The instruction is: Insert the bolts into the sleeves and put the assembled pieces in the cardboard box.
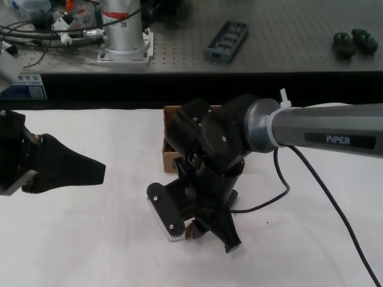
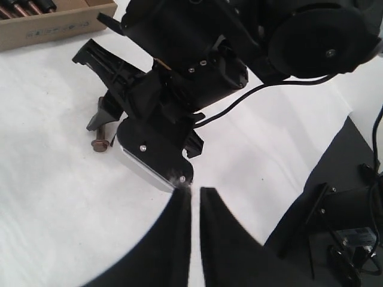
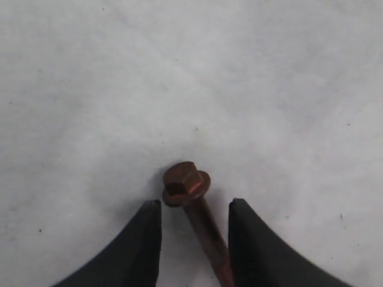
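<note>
High view: my two arms sit over one white cloth point(image 1: 90, 239). One cardboard box point(image 1: 170, 152) stands behind my right gripper point(image 1: 206, 230), and a perforated metal bench point(image 1: 269, 54) lies beyond.

Left wrist view: my left gripper point(image 2: 195, 192) is pinched together and empty. Several black pieces point(image 2: 24, 9) lie in the box, too cropped to count.

Right wrist view: one bolt point(image 3: 187, 181) lies on the cloth, my right fingers spread either side.

Cardboard box point(image 1: 168, 156): mostly hidden behind the right arm point(image 1: 221, 143); in the left wrist view it is cut off at the edge, contents too partial to identify. Bolt point(image 3: 187, 182): shank end cut off at the picture edge.
</note>
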Available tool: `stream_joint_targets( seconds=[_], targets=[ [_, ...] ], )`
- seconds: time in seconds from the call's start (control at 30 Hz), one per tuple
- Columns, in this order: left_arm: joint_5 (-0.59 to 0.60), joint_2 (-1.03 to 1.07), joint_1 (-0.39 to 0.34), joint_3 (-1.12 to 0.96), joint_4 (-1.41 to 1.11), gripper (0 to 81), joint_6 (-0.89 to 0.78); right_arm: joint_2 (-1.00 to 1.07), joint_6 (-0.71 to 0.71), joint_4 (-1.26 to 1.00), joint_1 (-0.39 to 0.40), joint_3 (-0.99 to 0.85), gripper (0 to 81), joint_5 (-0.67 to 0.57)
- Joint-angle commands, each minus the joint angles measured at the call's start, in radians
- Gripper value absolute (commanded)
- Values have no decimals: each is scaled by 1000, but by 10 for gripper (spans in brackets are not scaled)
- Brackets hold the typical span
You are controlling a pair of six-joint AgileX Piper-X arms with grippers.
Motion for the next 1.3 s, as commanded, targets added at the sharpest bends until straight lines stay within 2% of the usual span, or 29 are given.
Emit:
stream_joint_targets(
  seconds=[0.0,0.17,0.2,0.27,0.37,0.4,0.5,0.63,0.93,1.13,1.2,1.27],
  targets=[
    [9,-10,2,-5,3,41,12,4,2,-9,-2,3,286,-23],
    [9,-10,2,-5,3,41,12,14,18,-11,-2,3,284,-32],
    [9,-10,2,-5,3,41,12,14,35,-11,-2,3,263,-49],
    [9,-10,2,-5,3,41,12,14,74,-11,-2,3,189,-52],
    [9,-10,2,-5,3,41,12,14,152,-11,-2,3,6,-53],
    [9,-10,2,-5,3,41,12,14,190,-11,-2,3,29,-53],
    [9,-10,2,-5,3,41,12,10,337,-11,-2,3,27,-43],
    [9,-10,2,-5,3,41,12,-27,602,-11,0,3,29,-35],
    [6,-10,0,-5,-6,41,0,-286,1063,7,-20,5,29,-11],
    [-89,-8,-49,-5,-102,64,-94,-480,1122,97,-42,5,29,139],
    [-123,-4,-83,-5,-138,114,-136,-540,1122,140,-57,5,29,166],
    [-180,6,-131,-7,-167,202,-174,-601,1125,171,-74,5,29,166]
  ],
)
